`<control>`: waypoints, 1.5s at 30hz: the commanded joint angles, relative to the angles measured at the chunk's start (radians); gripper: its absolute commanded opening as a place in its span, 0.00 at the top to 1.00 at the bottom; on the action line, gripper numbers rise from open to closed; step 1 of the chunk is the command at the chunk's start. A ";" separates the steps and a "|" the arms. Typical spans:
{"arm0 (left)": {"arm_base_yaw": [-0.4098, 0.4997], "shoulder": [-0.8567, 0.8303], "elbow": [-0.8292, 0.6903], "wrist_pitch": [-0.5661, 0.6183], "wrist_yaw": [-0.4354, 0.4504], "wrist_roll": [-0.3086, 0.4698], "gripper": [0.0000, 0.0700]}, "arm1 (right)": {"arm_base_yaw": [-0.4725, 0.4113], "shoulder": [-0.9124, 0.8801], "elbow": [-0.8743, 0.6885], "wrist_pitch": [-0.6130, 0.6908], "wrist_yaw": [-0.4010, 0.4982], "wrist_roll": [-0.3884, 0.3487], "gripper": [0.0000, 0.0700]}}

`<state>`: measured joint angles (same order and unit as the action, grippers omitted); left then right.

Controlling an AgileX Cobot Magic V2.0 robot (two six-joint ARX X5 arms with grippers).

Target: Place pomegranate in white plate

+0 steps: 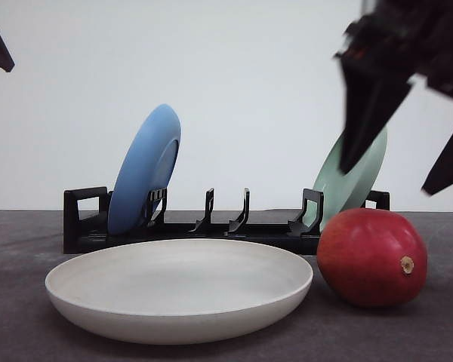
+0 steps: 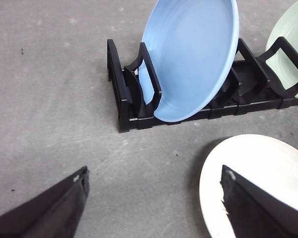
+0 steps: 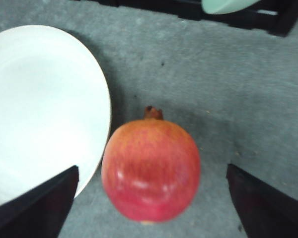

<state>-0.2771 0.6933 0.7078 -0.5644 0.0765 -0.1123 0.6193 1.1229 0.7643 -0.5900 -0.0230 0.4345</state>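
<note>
The pomegranate (image 1: 371, 256) is glossy red with a tan nub and rests on the grey table just right of the white plate (image 1: 181, 286), barely apart from its rim. My right gripper (image 1: 389, 181) hangs open above the fruit. In the right wrist view the pomegranate (image 3: 150, 171) lies between the spread fingers (image 3: 39, 203), with the white plate (image 3: 39, 109) beside it. My left gripper (image 2: 155, 172) is open and holds nothing, above the table near the white plate (image 2: 253, 153).
A black dish rack (image 1: 189, 226) stands behind the white plate. A blue plate (image 1: 145, 170) leans in its left end and a pale green plate (image 1: 355, 181) in its right end. Bare grey table (image 2: 49, 99) lies left of the rack.
</note>
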 commanded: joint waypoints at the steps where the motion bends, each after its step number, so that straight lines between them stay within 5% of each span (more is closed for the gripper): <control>1: -0.002 0.006 0.007 0.010 0.001 0.015 0.28 | 0.014 0.045 0.016 0.025 0.006 0.020 0.10; 15: -0.002 0.006 0.007 0.011 0.001 0.014 0.28 | 0.021 0.260 0.016 0.087 -0.007 0.035 0.14; 21: -0.002 0.006 0.007 0.011 0.001 0.014 0.28 | 0.022 0.268 0.017 0.082 -0.038 0.037 0.36; 33: -0.002 0.006 0.007 0.011 0.001 0.014 0.28 | 0.031 0.276 0.235 -0.164 -0.097 -0.134 0.36; 45: -0.002 0.006 0.007 0.011 0.001 0.014 0.28 | 0.154 0.386 0.348 -0.070 -0.168 -0.159 0.36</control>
<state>-0.2771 0.6933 0.7078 -0.5644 0.0765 -0.1123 0.7588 1.4861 1.0906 -0.6765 -0.1856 0.2867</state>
